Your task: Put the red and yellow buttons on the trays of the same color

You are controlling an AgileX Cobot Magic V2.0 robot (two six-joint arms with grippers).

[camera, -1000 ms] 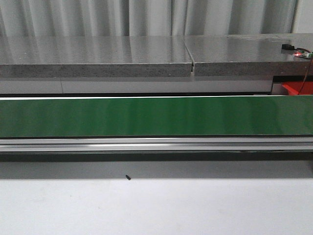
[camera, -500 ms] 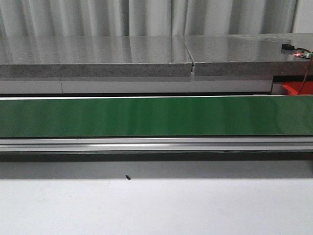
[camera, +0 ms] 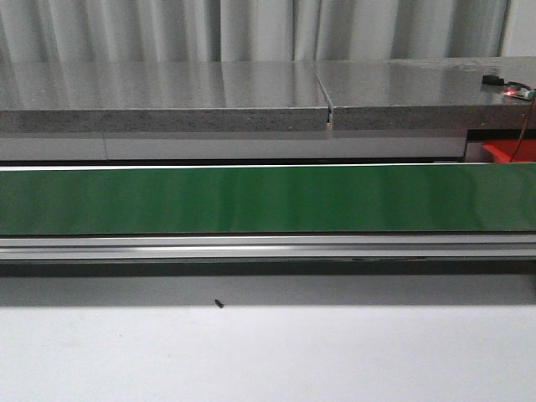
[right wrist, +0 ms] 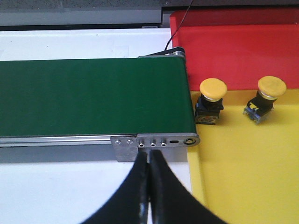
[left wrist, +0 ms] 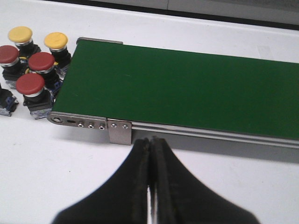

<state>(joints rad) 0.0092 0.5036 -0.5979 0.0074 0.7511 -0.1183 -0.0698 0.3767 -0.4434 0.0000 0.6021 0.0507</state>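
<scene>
1. Five push buttons are waiting in a cluster on the white tabletop point(left wrist: 56, 154) just off the end of the green conveyor belt point(left wrist: 187, 88), seen in the left wrist view: three red mushroom-capped ones point(left wrist: 30, 83), point(left wrist: 41, 60), point(left wrist: 8, 54) and two yellow mushroom-capped ones point(left wrist: 20, 33), point(left wrist: 56, 40). A sixth dark body is showing at the picture's edge, too cropped to identify.
2. Two more yellow-capped buttons point(right wrist: 213, 88), point(right wrist: 272, 86) are already sitting on the yellow plastic tray point(right wrist: 243, 177) at the belt's other end, with the red plastic tray point(right wrist: 233, 51) lying just beyond it and apparently holding nothing in the part shown.
3. Each button is looking rigid and light, a smooth domed cap over a squat black switch body with a metal collar; the cap is probably slippery and the piece top-heavy enough to tip.
4. Taking hold across the blocky black body below the cap seems safest, since its flat sides are offering better purchase than the dome.
5. The left hand point(left wrist: 150, 142) is hovering above the tabletop just short of the belt's front rail, its black fingers pressed together on nothing.
6. The right hand point(right wrist: 149, 156) is hanging likewise at the far end of the belt, fingers together and empty, beside the yellow tray's rim.
7. Neither arm is appearing in the front view.
</scene>
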